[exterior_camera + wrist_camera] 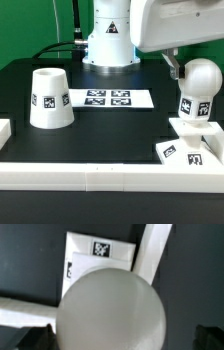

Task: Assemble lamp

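The white round-headed bulb stands upright on the flat square base at the exterior view's right, tags facing front. My gripper hangs just above the bulb's head, jaws spread wide; one dark finger shows beside the head. In the wrist view the bulb's head fills the middle between the two dark fingertips, with a gap on one side, and the base lies beyond it. The tapered shade stands mouth down at the exterior view's left.
The marker board lies in the middle of the black table. A long white border rail runs along the front, and another rail passes beside the base. The arm's white pedestal stands at the back.
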`<state>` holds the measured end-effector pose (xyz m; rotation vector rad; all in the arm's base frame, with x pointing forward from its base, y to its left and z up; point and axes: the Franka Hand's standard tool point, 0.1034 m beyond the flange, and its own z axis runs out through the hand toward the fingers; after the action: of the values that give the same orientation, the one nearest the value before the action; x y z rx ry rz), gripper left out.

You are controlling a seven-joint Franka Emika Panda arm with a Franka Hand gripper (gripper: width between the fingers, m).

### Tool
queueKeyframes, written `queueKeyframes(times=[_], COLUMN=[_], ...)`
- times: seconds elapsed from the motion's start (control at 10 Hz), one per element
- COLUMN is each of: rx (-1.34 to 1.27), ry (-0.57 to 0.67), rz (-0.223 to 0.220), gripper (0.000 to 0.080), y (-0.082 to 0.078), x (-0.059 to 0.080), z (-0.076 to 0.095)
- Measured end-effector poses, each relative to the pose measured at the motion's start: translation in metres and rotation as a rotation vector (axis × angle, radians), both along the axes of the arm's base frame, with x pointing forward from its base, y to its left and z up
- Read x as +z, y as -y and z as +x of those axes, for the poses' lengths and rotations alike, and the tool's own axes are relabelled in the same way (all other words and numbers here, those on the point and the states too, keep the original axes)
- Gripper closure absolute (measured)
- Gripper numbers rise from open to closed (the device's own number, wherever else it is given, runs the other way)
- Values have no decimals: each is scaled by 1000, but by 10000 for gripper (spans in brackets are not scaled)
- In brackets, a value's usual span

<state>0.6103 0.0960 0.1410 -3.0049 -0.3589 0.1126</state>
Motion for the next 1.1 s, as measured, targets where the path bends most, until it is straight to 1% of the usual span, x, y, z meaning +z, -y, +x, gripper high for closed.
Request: queueKeyframes(times=[0.1,0.3,0.4,0.5,0.7,1.0,1.1], rx=[13,45,74,87,92,117,121], ry=[-51,-28,-14,-8,-1,-9,-29], rz=[-10,-41,-59,-67,-66,-63,-63], gripper=[101,101,101,101,101,101,216], y=[2,5,4,4,3,5,4], x=[-1,-5,-9,-12,-16,-18,-15], z=[1,4,2,0,-2,-2,0])
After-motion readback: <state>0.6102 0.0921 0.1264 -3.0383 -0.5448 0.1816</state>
